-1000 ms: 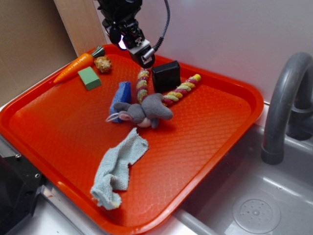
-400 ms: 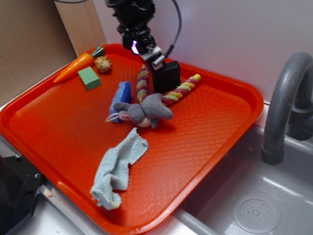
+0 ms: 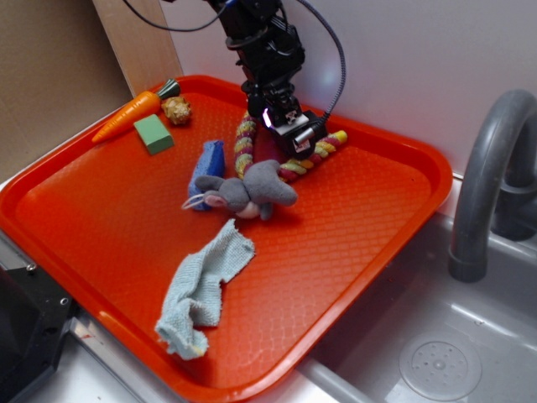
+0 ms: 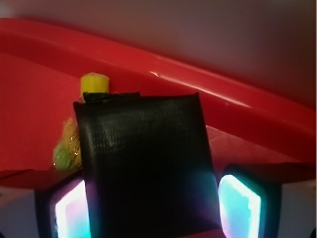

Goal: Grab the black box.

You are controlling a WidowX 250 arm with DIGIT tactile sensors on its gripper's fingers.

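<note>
WidowX gripper [image 3: 295, 134] low over the far part of the red tray [image 3: 369, 210], astride the black box [image 4: 146, 163] — wrist view shows the box filling the space between the two glowing pads [image 4: 240, 206], one on either side of it. Jaws sit close against the box's flanks; whether they actually pinch it can't be told, since the contact lines are lost in glare. In the exterior view the box is almost wholly hidden behind the gripper.

Box face is matte, w/ a fine dotted weave texture; no brand, label or writing readable on it, nor on anything else in frame.

The box stands near the tray's back rim, just beside the yellow-tipped end of the pink-and-yellow rope toy [image 3: 315, 153], which runs diagonally toward the grey plush mouse [image 3: 243, 191]. Blue sponge [image 3: 206, 166] lies touching the mouse's left side. Further back-left: green block [image 3: 153, 134], toy carrot [image 3: 130, 113] and a small tan ball-like item [image 3: 176, 109], all well apart from the gripper. A crumpled light-blue cloth [image 3: 201, 290] lies toward the tray's near edge.

Right of the tray — a grey faucet [image 3: 487, 185] over a grey sink [image 3: 436, 361]. Wooden board and white wall behind.
</note>
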